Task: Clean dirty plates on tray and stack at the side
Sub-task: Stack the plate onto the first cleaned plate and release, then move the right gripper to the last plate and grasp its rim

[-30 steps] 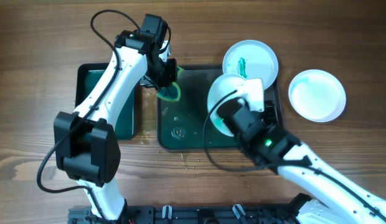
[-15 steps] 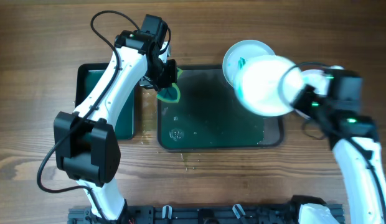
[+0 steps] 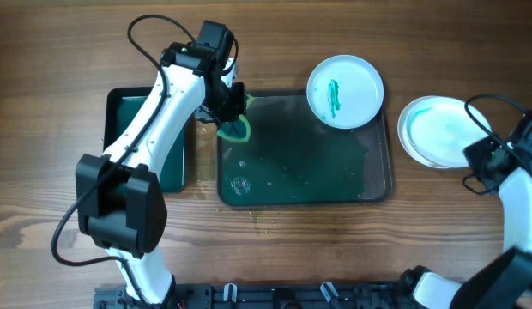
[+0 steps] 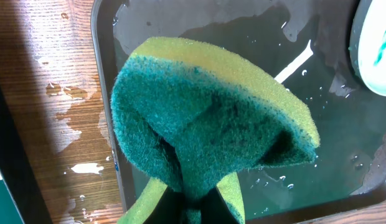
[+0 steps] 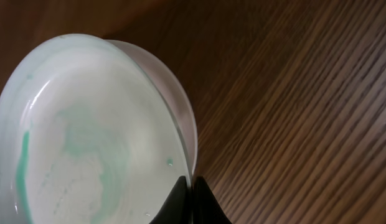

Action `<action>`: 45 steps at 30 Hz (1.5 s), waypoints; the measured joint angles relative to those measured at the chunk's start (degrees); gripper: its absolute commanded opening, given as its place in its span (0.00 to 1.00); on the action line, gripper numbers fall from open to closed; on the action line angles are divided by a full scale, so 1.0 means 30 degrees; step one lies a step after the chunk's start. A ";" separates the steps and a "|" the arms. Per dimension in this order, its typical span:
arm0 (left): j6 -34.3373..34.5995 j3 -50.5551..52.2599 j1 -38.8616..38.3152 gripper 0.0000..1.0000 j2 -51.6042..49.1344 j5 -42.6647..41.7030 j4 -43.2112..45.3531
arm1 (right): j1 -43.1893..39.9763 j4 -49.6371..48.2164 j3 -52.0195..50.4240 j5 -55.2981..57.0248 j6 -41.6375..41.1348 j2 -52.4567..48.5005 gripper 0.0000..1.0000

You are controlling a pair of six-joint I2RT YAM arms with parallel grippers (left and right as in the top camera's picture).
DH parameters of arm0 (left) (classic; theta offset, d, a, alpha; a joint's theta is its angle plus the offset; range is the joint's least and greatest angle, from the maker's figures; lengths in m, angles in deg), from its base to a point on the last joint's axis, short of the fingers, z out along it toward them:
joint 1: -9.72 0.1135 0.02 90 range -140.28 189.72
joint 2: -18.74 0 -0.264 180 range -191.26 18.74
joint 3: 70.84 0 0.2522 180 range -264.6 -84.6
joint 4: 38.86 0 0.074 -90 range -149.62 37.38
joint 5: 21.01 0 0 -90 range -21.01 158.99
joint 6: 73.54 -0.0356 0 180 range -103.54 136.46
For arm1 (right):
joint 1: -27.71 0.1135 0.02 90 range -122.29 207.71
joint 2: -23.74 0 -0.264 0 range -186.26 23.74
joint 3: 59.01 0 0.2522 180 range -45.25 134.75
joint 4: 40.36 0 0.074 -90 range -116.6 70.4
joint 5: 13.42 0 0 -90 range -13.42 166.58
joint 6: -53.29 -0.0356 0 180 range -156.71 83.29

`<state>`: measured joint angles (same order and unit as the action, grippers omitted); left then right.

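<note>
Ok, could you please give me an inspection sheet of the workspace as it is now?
Surface: wooden table, water drops beside the tray.
Job's things: smeared plate on tray's far right corner; two stacked plates on table right of tray.
Clutter: small tray left of it.
Grippers: left gripper shut on sponge over tray; right gripper pinching rim of top plate.
Cables: black cable looped near left gripper.
Surroundings: nothing seen.

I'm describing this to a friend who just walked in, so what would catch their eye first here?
The folded green-and-yellow sponge, pinched in the left gripper over the left end of the wet tray. Next, the white plate with a green smear at the tray's far right corner, and the right gripper pinching the top plate of a stack right of the tray.
</note>
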<state>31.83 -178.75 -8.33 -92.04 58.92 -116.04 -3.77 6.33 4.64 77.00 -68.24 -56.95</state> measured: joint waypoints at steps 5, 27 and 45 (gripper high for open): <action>0.0000 0.0000 0.0000 0.04 0.0000 0.0007 -0.0007 | -0.0007 -0.1064 0.0000 0.0568 -0.0138 -0.2098 0.10; 0.0000 0.0000 0.0000 0.04 0.0000 0.0000 0.0000 | 0.6375 -0.2397 0.2382 -0.7104 0.3468 -0.1588 0.53; 0.0000 0.0000 0.0000 0.04 0.0000 0.0007 0.0007 | 1.0069 -0.5887 0.2390 -0.5501 0.0787 -0.7825 0.25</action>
<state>31.83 -178.75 -8.33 -92.04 58.94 -116.02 26.43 -11.33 11.81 60.50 -65.88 -80.42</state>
